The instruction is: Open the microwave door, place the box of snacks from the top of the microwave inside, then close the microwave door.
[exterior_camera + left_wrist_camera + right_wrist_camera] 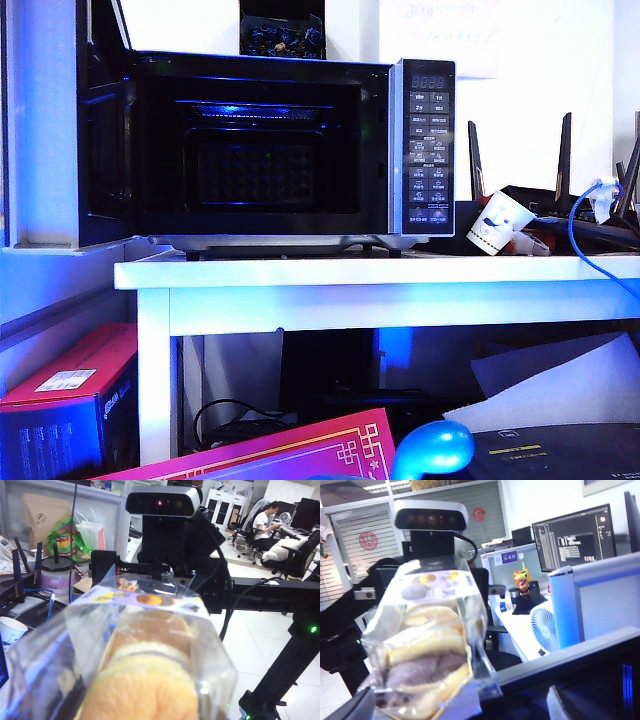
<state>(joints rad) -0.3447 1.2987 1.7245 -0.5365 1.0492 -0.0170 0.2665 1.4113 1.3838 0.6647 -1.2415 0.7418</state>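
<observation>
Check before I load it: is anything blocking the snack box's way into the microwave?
Nothing visible: the microwave door stands open, the cavity bare. The box of snacks fills both wrist views; neither gripper shows clearly.

Left hand: at bottom edge of left wrist view, fingers hidden, grip unreadable. Right hand (425,712): low in right wrist view, jaws spread wide, dark finger (342,711) in lower left corner.
</observation>
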